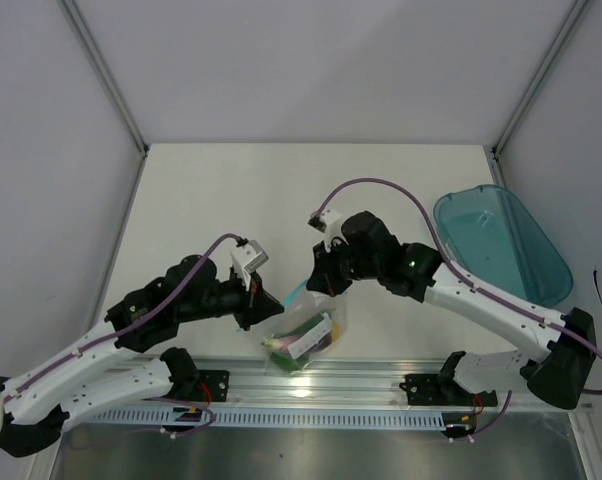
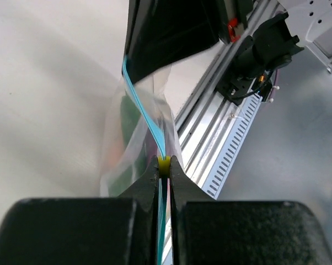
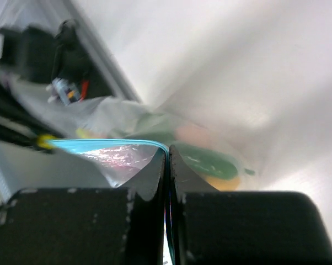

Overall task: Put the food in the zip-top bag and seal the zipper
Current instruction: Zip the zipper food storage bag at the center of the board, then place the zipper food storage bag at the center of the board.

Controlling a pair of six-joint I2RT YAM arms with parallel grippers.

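Note:
The zip-top bag hangs between my two grippers near the table's front edge, with the food inside. In the top view I see green and yellow pieces through the plastic. My left gripper is shut on the zipper at its yellow slider tab. My right gripper is shut on the same zipper further along. The strip runs taut between them. In the right wrist view the green pepper, yellow pepper, pinkish egg and purple eggplant show through the bag.
The translucent teal oval tray lies at the right side of the table. An aluminium rail with the arm bases runs along the near edge, just below the bag. White walls enclose the table.

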